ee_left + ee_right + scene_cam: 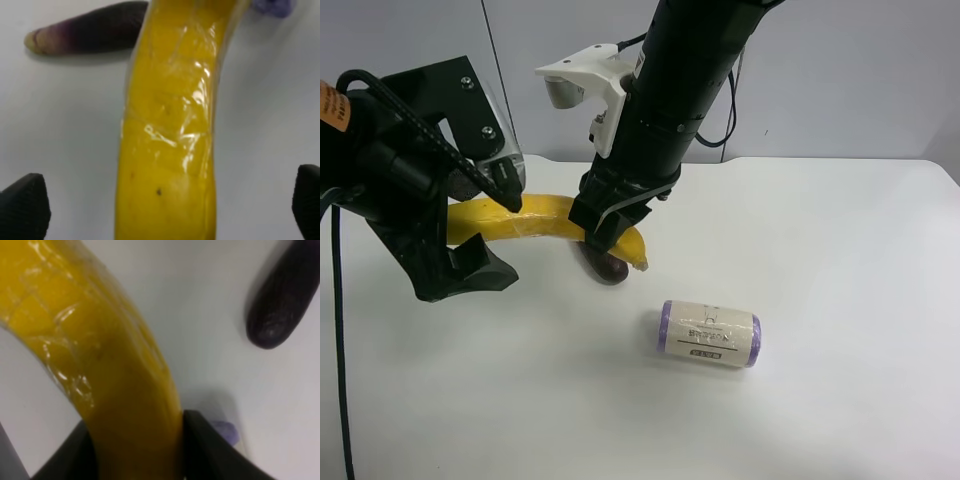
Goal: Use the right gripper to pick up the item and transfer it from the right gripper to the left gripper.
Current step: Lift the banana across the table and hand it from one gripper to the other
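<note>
The yellow banana (540, 218) is held above the white table, roughly level. My right gripper (605, 228), the slim claw with the white bracket, is shut on one end of it; in the right wrist view the black fingers (210, 450) clamp the banana (100, 355). My left gripper (496, 232), bulky and angular, is open around the banana's other end. In the left wrist view its fingertips (25, 207) stand wide apart on either side of the banana (170, 140), without touching it.
A dark purple eggplant (605, 268) lies on the table under the banana, also in the right wrist view (282, 295) and the left wrist view (90, 32). A purple-ended paper-labelled roll (710, 333) lies to the exterior high view's right of it.
</note>
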Available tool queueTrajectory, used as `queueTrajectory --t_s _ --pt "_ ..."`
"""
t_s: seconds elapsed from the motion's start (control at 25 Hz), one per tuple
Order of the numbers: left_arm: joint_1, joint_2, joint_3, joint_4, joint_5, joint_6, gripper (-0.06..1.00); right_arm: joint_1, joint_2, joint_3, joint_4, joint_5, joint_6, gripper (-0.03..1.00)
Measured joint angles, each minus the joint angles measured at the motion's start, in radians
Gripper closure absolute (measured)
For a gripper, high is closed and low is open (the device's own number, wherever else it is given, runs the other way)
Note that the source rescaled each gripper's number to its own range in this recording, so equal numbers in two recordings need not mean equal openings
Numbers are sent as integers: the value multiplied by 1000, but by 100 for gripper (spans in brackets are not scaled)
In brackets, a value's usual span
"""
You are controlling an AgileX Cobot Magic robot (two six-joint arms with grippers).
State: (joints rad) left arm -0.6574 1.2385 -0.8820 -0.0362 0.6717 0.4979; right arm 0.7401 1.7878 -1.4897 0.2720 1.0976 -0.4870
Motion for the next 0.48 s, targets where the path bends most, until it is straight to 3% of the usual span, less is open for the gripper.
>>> queueTrajectory --t_s 0.08,0.12,0.2,0.48 --pt "0 0 0 0 -6 0 33 0 0 0 2 0 0 97" --pt "0 0 0 0 -6 0 50 0 0 0 2 0 0 97" --pt "0 0 0 0 -5 2 94 0 0 0 2 0 0 97" --pt "0 0 0 0 -7 14 92 0 0 0 0 -5 -1 97"
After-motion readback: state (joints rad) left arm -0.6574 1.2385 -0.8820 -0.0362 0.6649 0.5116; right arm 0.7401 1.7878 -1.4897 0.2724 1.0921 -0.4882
